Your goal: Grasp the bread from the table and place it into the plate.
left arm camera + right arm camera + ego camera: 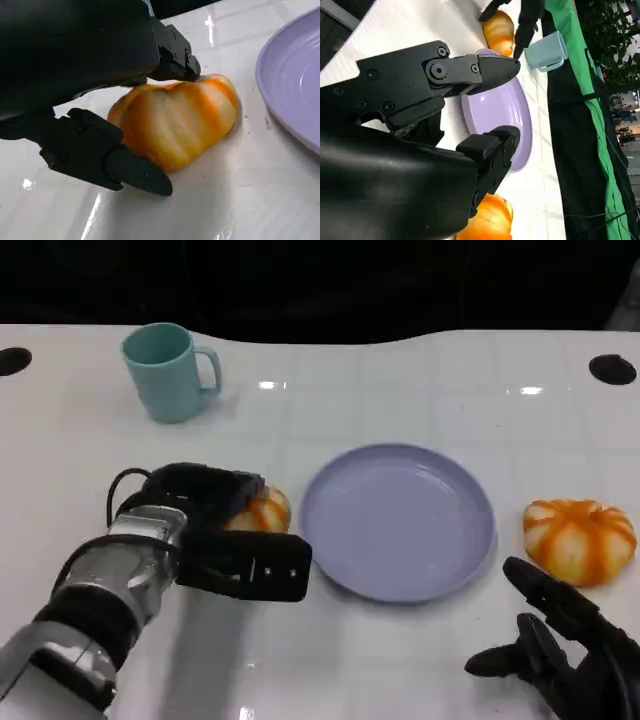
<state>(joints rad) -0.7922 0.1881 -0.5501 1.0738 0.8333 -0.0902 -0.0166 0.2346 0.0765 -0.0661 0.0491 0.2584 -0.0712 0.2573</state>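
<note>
An orange-and-white striped bread (266,510) (175,120) lies on the white table just left of the lilac plate (398,520) (295,90). My left hand (215,530) is cupped around it: one fingertip (180,60) touches its far side, and another finger (115,162) lies along its near side, with the bread resting on the table between them. A second bread (580,538) (490,220) sits right of the plate. My right hand (570,650) rests near the front right edge, fingers spread, holding nothing. The right wrist view looks across the plate (495,110) to the first bread (498,30).
A teal mug (168,370) (547,50) stands at the back left. Two dark holes (612,368) mark the table's far corners. A green cloth (585,100) hangs beyond the far edge.
</note>
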